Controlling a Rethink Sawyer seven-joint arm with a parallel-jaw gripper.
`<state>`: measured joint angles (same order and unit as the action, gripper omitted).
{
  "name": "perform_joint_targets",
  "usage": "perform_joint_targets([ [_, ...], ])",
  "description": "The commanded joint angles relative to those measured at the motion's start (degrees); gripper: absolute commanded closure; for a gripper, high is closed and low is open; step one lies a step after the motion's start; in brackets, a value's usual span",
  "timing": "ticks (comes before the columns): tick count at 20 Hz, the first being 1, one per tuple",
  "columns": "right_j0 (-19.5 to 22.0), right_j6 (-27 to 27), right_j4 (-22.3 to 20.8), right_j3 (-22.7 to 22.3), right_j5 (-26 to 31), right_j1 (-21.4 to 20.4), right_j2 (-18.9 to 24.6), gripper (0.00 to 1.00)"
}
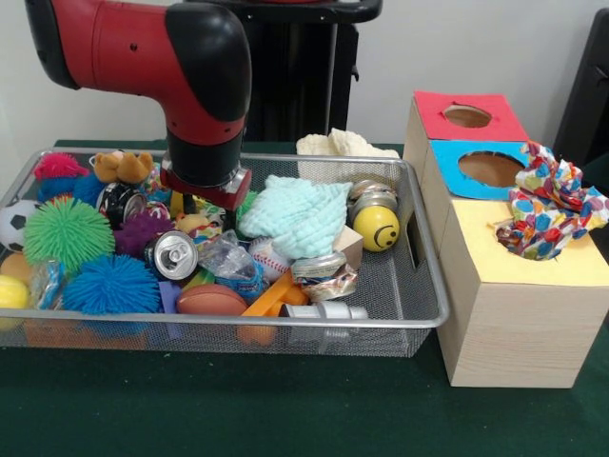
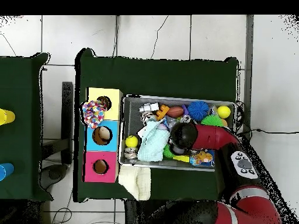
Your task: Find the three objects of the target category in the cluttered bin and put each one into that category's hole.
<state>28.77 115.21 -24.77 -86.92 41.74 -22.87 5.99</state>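
The silver wire mesh bin [image 1: 419, 319] is full of clutter; it also shows in the overhead view [image 2: 175, 98]. A confetti-patterned cloth scrap [image 1: 550, 202] sits bunched in and over the yellow box's hole [image 1: 519, 249]; the overhead view shows it too [image 2: 92, 113]. My gripper [image 1: 207, 211] is down inside the bin's back left part, among a soda can [image 1: 173, 254], a purple spiky ball [image 1: 141, 231] and a mint-green waffle cloth [image 1: 297, 215]. Its tips are hidden in the clutter. I cannot pick out a braided rope ball.
Red [image 1: 468, 116], blue [image 1: 487, 169] and yellow boxes stand in a row right of the bin. A cream waffle cloth [image 1: 344, 145] lies behind it. The bin holds green [image 1: 68, 233] and blue [image 1: 111, 284] spiky balls, a smiley ball [image 1: 377, 227], a football [image 1: 211, 300] and a teddy [image 1: 122, 167].
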Motion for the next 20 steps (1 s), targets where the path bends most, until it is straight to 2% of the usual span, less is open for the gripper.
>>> perform_joint_targets([
  [1,-0.57,2.97,-4.13,6.31,-10.79,5.58,0.50,0.00],
  [6,-1.35,4.55,-3.37,9.00,-12.78,8.85,0.46,0.00],
  [10,-2.20,6.61,-2.52,9.25,-15.03,9.82,0.06,0.00],
  [20,-2.06,4.46,-1.96,11.71,-14.87,11.80,0.68,0.00],
])
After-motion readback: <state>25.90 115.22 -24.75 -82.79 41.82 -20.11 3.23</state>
